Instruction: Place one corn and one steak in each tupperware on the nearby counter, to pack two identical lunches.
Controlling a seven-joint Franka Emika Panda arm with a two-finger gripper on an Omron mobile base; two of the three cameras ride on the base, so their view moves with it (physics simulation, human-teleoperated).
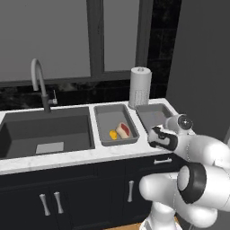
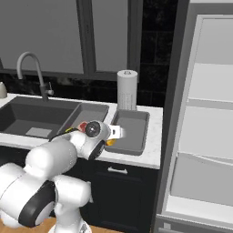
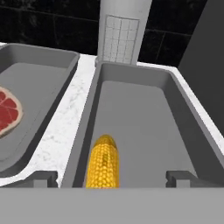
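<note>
Two grey tupperware trays stand side by side on the white counter [image 1: 67, 158]. The left tupperware [image 1: 108, 117] holds one corn [image 1: 113, 134] and one steak [image 1: 124, 130]. In the hand view another corn [image 3: 103, 162] lies on the floor of the right tupperware [image 3: 140, 113], close to its near wall. My gripper [image 3: 112, 177] hovers just above that cob, open, its fingertips [image 3: 43, 177] standing wide on either side and apart from it. The steak [image 3: 8, 111] in the left tupperware [image 3: 35, 83] shows at that view's left edge. My hand [image 1: 158, 136] is over the right tupperware's [image 1: 152, 114] front end.
A paper towel roll [image 1: 139, 87] stands right behind the two trays. The dark sink basin [image 1: 45, 132] with its faucet [image 1: 38, 81] lies to the left. A tall pale cabinet front [image 2: 205, 113] rises on the right of the counter.
</note>
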